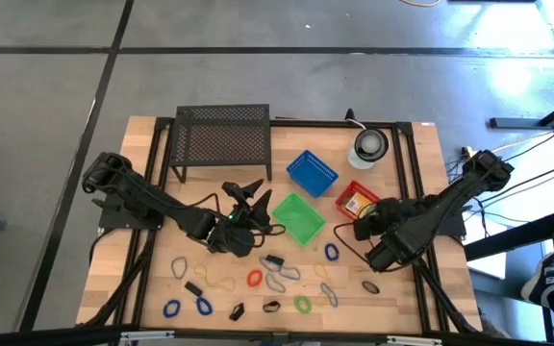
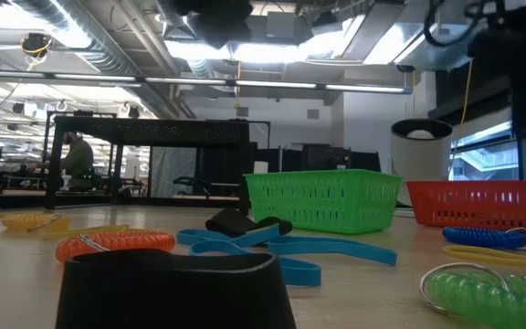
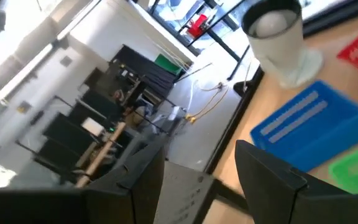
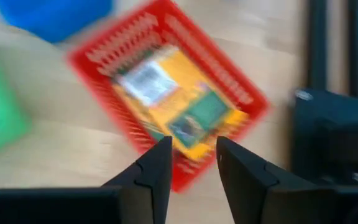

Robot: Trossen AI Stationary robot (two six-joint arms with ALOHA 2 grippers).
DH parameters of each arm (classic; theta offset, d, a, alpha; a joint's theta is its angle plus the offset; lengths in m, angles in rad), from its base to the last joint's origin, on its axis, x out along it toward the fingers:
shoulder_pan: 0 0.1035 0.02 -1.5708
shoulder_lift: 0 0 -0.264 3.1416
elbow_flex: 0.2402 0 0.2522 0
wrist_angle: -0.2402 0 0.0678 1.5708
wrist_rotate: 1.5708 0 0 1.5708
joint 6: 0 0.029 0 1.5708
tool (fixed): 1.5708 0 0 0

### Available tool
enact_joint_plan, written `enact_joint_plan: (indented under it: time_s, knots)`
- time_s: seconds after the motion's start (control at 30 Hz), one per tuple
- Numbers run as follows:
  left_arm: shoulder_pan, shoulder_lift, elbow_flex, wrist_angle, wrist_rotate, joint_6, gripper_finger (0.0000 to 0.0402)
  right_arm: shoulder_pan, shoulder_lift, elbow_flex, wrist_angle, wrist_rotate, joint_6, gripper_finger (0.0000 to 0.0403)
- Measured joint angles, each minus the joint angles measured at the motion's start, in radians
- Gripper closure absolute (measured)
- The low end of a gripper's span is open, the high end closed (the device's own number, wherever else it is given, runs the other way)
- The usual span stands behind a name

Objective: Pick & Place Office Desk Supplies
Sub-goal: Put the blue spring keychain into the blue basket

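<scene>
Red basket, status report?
Right gripper above red basket, fingers apart, empty. Yellow packets inside. Left gripper open near green basket. Loops on table.

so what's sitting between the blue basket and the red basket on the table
Nothing: in the high view the stretch between the blue basket and the red basket is bare wood. The green basket sits below that gap, not in it.

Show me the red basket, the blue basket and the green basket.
red basket (image 1: 342,193): high view, on its left rim.
blue basket (image 1: 312,171): high view, on its floor.
green basket (image 1: 299,218): high view, on its floor.
</scene>
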Motion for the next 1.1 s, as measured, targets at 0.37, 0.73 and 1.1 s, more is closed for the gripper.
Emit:
enact_joint_plan:
  time_s: [0.37,0.73,1.1]
  knots:
    - [0.001,0.0,0.0,0.01,0.523,-0.29,0.021,0.0,0.025,0.002,0.269,0.439,-0.219,0.0287]
    - [0.0,0.0,0.0,0.002,0.751,-0.471,0.021,0.0,0.028,0.002,0.365,0.451,-0.38,0.0287]
    - [-0.043,0.0,0.0,-0.16,0.796,-0.53,0.021,0.026,0.146,0.002,0.774,0.207,-0.921,0.0288]
